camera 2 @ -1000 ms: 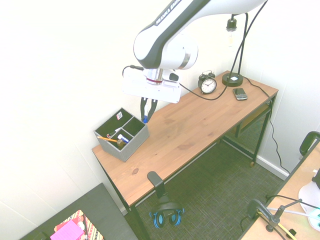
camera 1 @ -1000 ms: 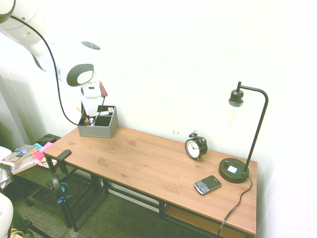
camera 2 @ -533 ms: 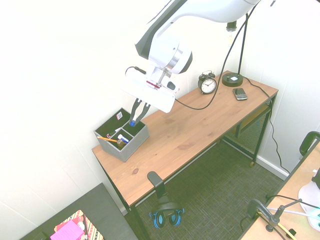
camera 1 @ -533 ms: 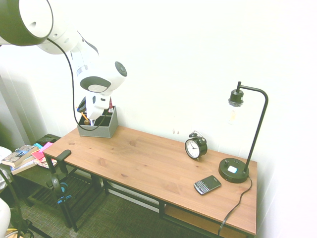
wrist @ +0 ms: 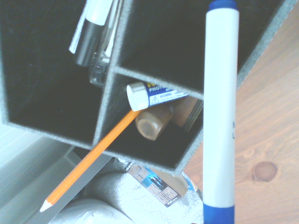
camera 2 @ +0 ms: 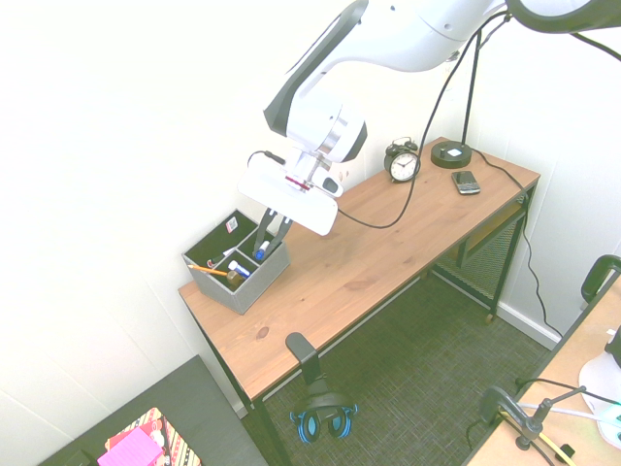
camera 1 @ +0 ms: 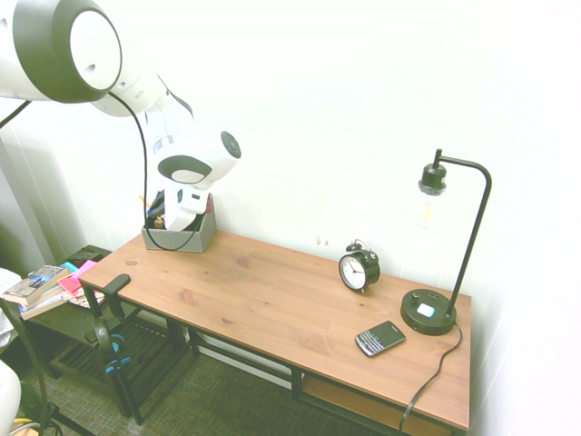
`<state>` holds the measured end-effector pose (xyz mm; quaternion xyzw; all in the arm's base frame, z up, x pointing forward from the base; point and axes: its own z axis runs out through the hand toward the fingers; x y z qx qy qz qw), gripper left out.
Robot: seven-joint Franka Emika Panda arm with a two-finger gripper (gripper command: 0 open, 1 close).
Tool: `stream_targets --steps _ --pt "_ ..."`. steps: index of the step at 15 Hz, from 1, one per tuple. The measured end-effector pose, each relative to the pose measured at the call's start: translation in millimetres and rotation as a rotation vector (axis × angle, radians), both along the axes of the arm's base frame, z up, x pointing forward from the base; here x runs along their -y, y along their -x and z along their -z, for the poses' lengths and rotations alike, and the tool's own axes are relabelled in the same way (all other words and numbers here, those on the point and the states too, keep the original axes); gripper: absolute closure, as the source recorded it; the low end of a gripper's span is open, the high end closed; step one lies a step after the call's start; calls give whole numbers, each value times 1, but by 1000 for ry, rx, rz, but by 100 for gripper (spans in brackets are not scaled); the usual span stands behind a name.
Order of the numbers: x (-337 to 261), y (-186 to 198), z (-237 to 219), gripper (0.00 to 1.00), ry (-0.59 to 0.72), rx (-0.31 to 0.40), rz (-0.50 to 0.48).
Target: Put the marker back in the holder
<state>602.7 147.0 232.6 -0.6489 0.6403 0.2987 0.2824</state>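
A: What is seen at the holder (camera 2: pixel 237 273)?

B: The grey holder is found at the left end of the table (camera 2: pixel 369 257). An orange pencil (camera 2: pixel 210 271) is seen sticking out of its near left compartment, with a glue stick (wrist: pixel 158 95) and a small brown bottle (wrist: pixel 151 123) lying in that same compartment in the wrist view.

A: And the gripper?

B: The gripper (camera 2: pixel 268 238) is poised above the holder's right side, tilted downward. Its fingers are closed tight on the marker (camera 2: pixel 260 251), whose blue tip is held over the holder's right-hand compartment; whether it touches the inside cannot be told.

A: What is placed further right of the holder?

B: An alarm clock (camera 2: pixel 402 162), a phone (camera 2: pixel 467 182) and a lamp (camera 2: pixel 453 152) are set well apart from the holder, at the far right end.
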Motion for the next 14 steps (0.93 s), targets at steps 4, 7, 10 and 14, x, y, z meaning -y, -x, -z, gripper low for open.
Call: stream_targets --steps 4,7,10,14 --pt "2 -8 16 0 -13 12 -4" --pt "3 -13 23 0 -14 18 -8" --pt "5 -19 24 0 -14 29 -7" --pt "0 -21 16 0 18 66 -58"
